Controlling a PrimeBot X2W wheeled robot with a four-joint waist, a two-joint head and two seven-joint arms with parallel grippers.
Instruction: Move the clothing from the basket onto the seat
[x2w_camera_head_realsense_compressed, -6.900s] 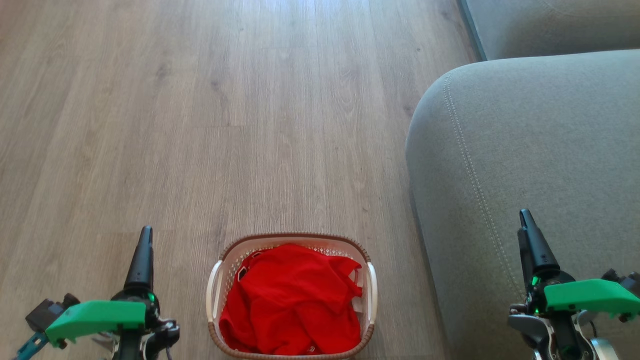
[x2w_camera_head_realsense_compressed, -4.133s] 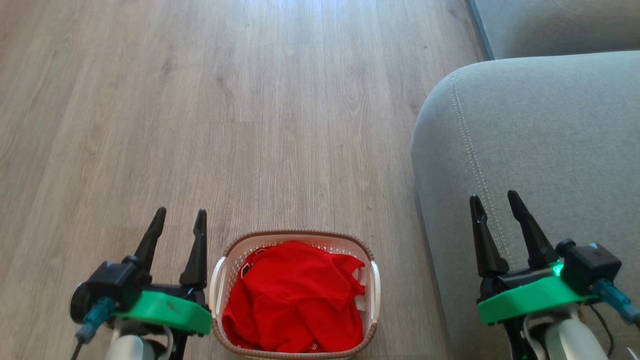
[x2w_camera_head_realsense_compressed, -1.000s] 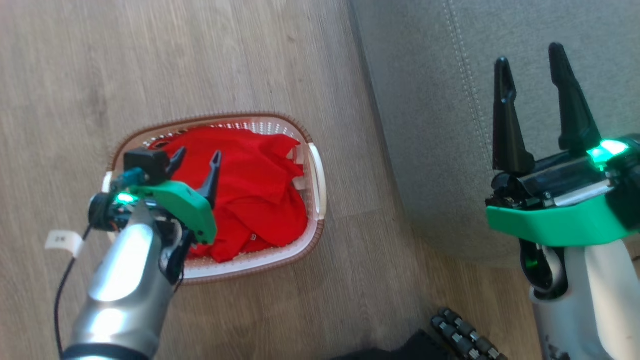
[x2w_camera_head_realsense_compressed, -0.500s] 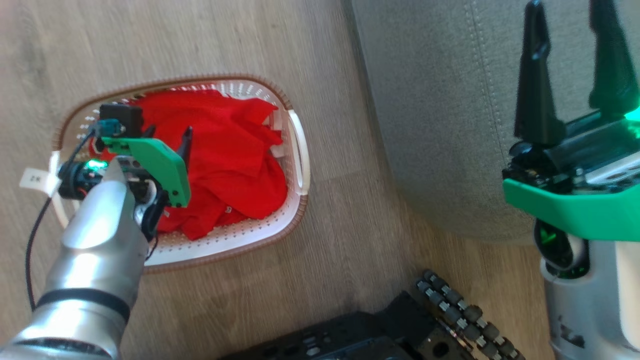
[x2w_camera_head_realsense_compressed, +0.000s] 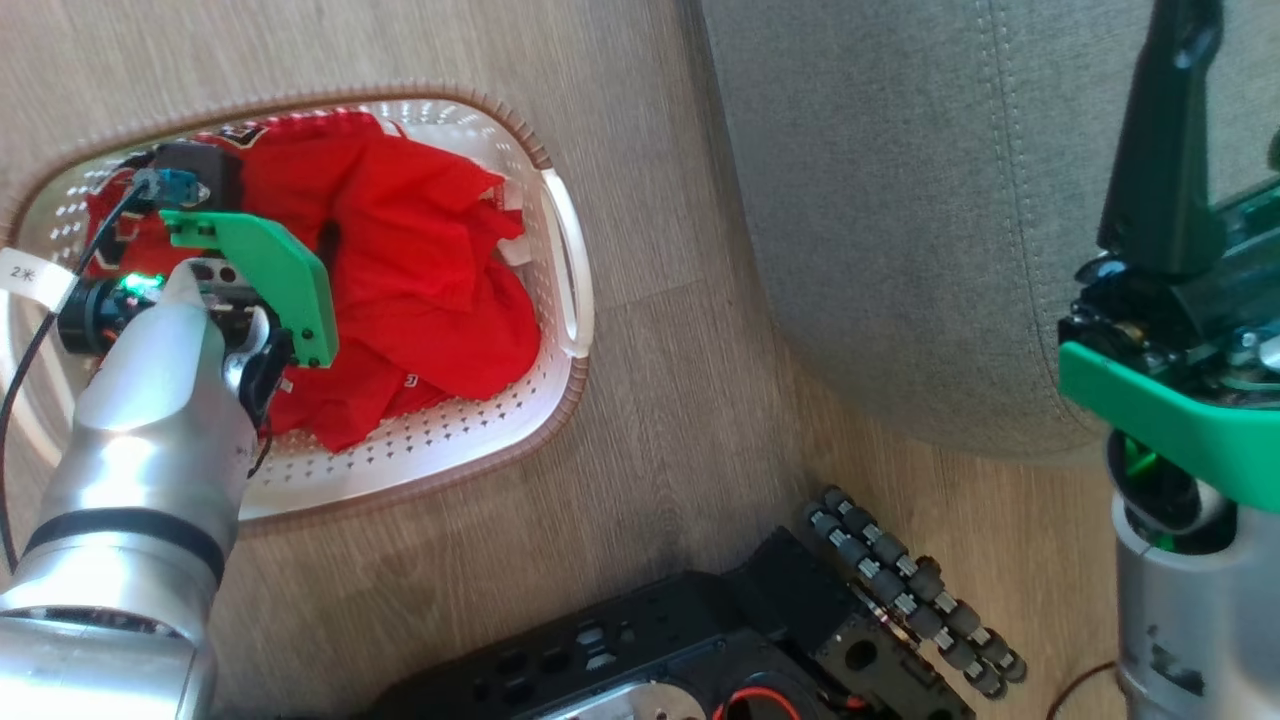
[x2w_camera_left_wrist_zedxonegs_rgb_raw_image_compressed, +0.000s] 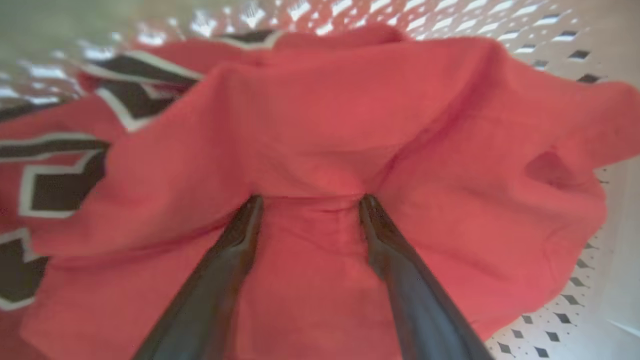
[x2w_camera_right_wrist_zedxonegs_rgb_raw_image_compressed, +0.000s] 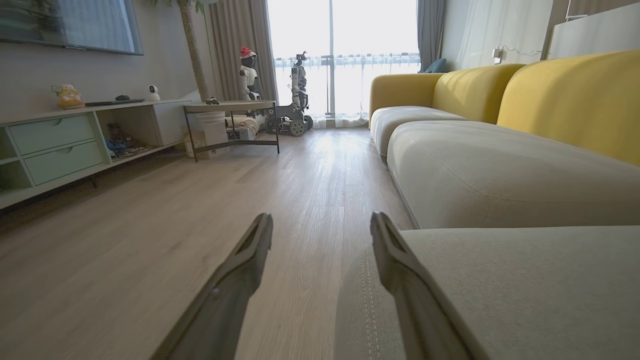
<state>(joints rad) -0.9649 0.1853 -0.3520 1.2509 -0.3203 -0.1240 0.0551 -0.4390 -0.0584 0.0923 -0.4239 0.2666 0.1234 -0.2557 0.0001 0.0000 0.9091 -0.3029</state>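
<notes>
The white perforated basket (x2w_camera_head_realsense_compressed: 566, 385) with a brown rim stands on the floor at the upper left, holding the crumpled red clothing (x2w_camera_head_realsense_compressed: 430, 250). My left arm reaches down into it, and its green bracket (x2w_camera_head_realsense_compressed: 255, 270) covers the fingers. In the left wrist view my left gripper (x2w_camera_left_wrist_zedxonegs_rgb_raw_image_compressed: 310, 200) is open, both tips pressed into a fold of plain red cloth (x2w_camera_left_wrist_zedxonegs_rgb_raw_image_compressed: 350, 115). The jersey with black-and-white numerals (x2w_camera_left_wrist_zedxonegs_rgb_raw_image_compressed: 50, 190) lies to its left. My right gripper (x2w_camera_right_wrist_zedxonegs_rgb_raw_image_compressed: 321, 220) is open and holds nothing, hovering over the rounded corner of the grey seat (x2w_camera_head_realsense_compressed: 900, 200); one dark finger (x2w_camera_head_realsense_compressed: 1165, 150) shows there.
My black base (x2w_camera_head_realsense_compressed: 700, 650) with roller wheels (x2w_camera_head_realsense_compressed: 910, 590) sits on the wood floor between basket and sofa. Ahead of the right gripper are a second grey cushion (x2w_camera_right_wrist_zedxonegs_rgb_raw_image_compressed: 475, 165), yellow backrests (x2w_camera_right_wrist_zedxonegs_rgb_raw_image_compressed: 575, 100), a low console (x2w_camera_right_wrist_zedxonegs_rgb_raw_image_compressed: 60, 145) and a side table (x2w_camera_right_wrist_zedxonegs_rgb_raw_image_compressed: 230, 107).
The head camera has tilted down and closer, so the whole picture has shifted. My left gripper has sunk deeper into the basket, its fingers now buried in the red cloth. The right gripper stays open.
</notes>
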